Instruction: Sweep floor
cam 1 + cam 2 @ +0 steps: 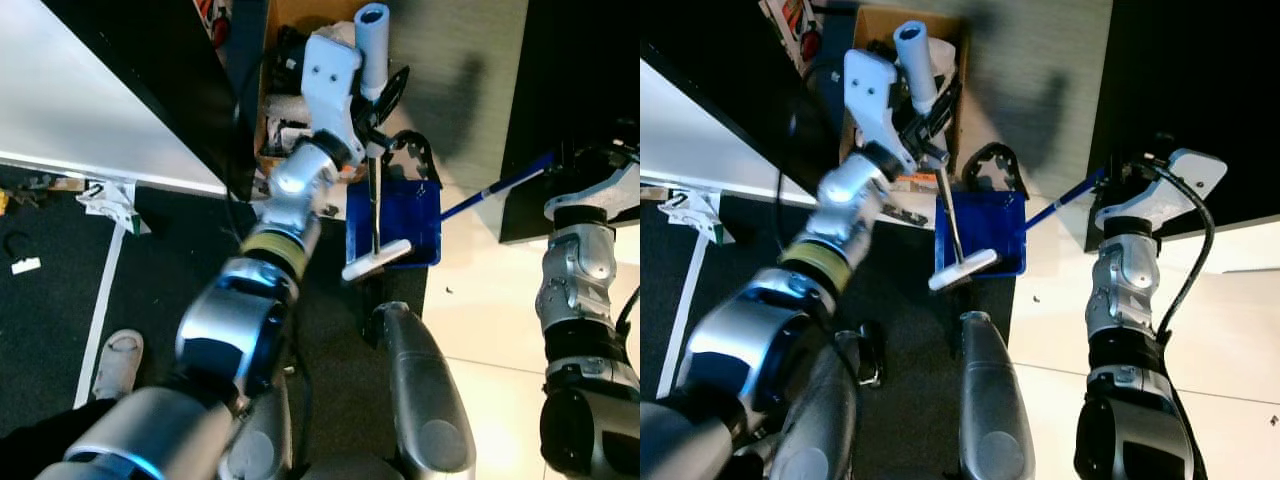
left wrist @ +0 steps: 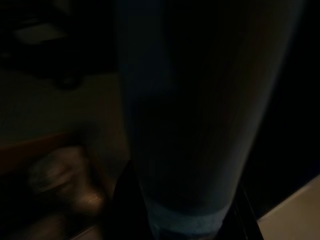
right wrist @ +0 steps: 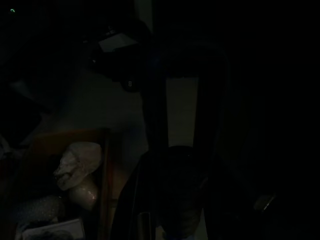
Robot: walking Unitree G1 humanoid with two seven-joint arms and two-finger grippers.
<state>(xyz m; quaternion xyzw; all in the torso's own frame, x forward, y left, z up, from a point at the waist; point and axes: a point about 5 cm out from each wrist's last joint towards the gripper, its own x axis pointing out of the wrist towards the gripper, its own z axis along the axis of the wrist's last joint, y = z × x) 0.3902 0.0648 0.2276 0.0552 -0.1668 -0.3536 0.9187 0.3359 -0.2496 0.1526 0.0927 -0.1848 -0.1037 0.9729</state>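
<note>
Two dim views: both wrist views are nearly black — a pale tube [image 2: 175, 125] is made out in the left one, little else.
Left gripper [image 1: 378, 100]: closed round the pale blue handle [image 1: 371, 40] of the broom, whose thin dark shaft [image 1: 375, 200] is seen running down to a white head [image 1: 376, 260].
Right gripper [image 1: 1125, 180]: beside a dark wall edge at the upper end of a blue pole [image 1: 1065, 202]; whether its fingers are closed on it cannot be told.
Dustpan [image 1: 415, 215]: blue plastic, box-shaped, set on the floor with the broom head lying over its front edge; its black top rim [image 1: 412, 150] is partly hidden behind the broom.
Floor: dark carpet [image 1: 170, 270] on the robot's left, pale glossy tile [image 1: 490, 300] on its right.
Room: a white board edge [image 1: 80, 110] cut off at the corner, a cardboard box [image 1: 875, 30] of hard-to-read clutter, a person's white shoe [image 1: 118, 362] at the carpet's white stripe [image 1: 100, 310].
</note>
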